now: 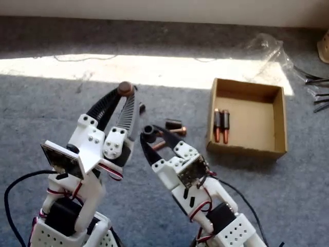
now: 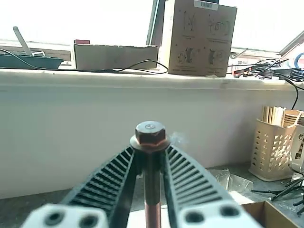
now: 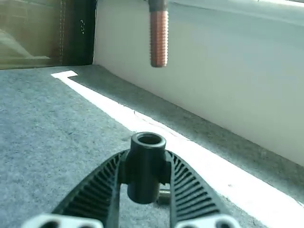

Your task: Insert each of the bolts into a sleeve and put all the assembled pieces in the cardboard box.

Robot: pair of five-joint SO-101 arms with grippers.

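Note:
My left gripper (image 1: 126, 93) is shut on a copper bolt (image 1: 125, 88), held head-up above the grey carpet; its hex head (image 2: 150, 134) sits just over the fingertips, the shaft hanging between them. My right gripper (image 1: 149, 136) is shut on a black sleeve (image 1: 149, 132), upright with its bore facing up (image 3: 147, 161). The bolt's threaded end (image 3: 158, 40) hangs above and beyond the sleeve, apart from it. The cardboard box (image 1: 276, 121) lies to the right, holding two assembled pieces (image 1: 221, 125). A loose sleeve (image 1: 175, 124) and loose bolts (image 1: 180, 130) lie between the grippers and the box.
A small black piece (image 1: 142, 107) lies near the left fingers. A crumpled plastic bag (image 1: 263, 45) and black tools (image 1: 317, 93) sit beyond the box. A beige slotted basket (image 2: 276, 145) stands by the wall under the window ledge.

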